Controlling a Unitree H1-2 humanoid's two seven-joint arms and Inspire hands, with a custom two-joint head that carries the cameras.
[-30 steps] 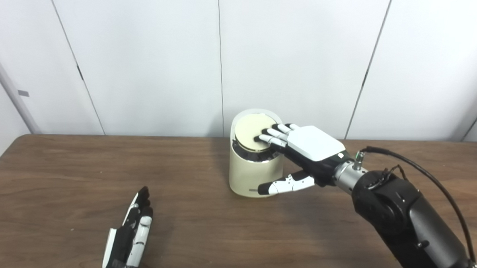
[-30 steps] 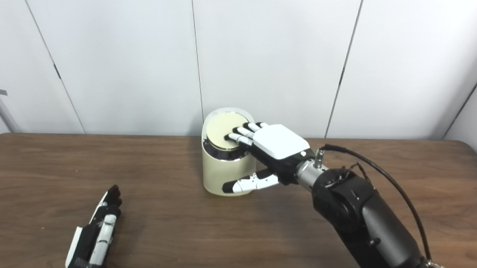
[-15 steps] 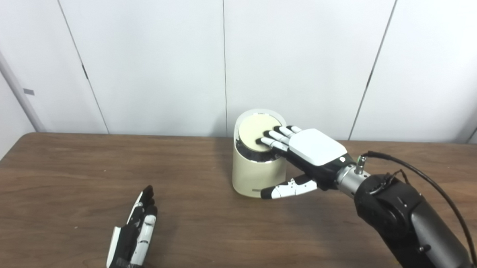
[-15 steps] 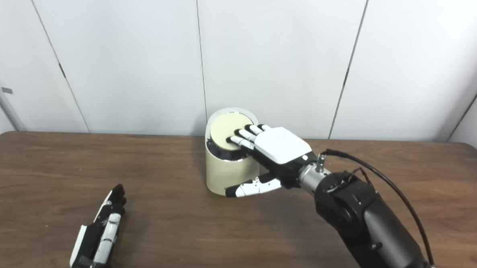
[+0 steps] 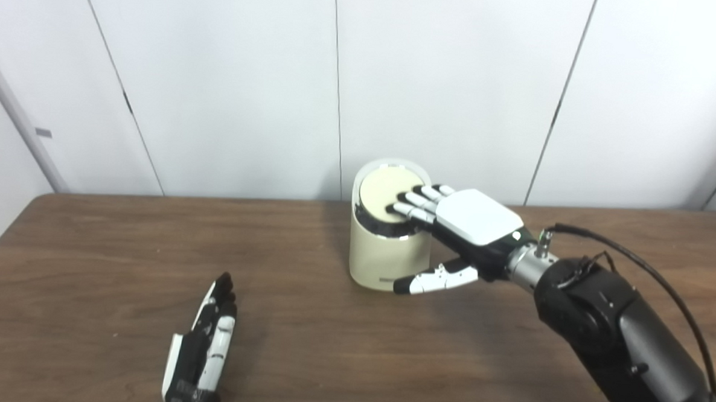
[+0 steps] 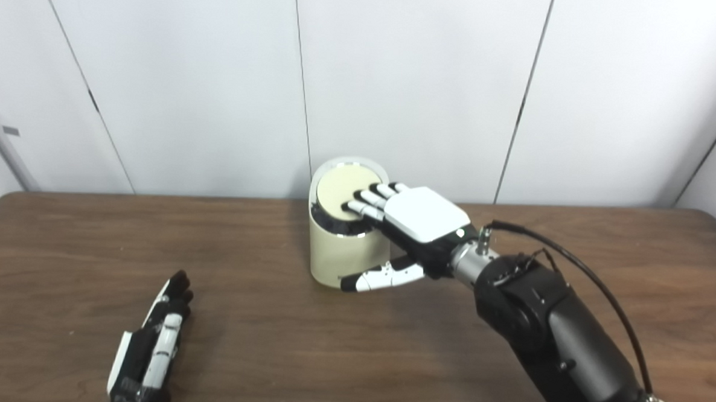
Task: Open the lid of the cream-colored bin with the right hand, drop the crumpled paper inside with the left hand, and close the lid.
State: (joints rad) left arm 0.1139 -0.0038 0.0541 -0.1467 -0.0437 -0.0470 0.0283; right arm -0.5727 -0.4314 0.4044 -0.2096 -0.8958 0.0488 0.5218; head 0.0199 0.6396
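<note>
Nearest, the left hand (image 5: 197, 360) is hovering above the tabletop (image 5: 90, 256), fingers straight, holding nothing. Farther back, the right hand (image 6: 414, 224) is spreading open, fingers (image 5: 411, 202) resting on the lid (image 5: 384, 190) of the upright cream bin (image 5: 386, 256), thumb alongside its wall. Both views are showing the same things.

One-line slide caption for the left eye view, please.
Right hand rests its fingers on the cream-colored bin's lid; left hand hovers open above the table.
</note>
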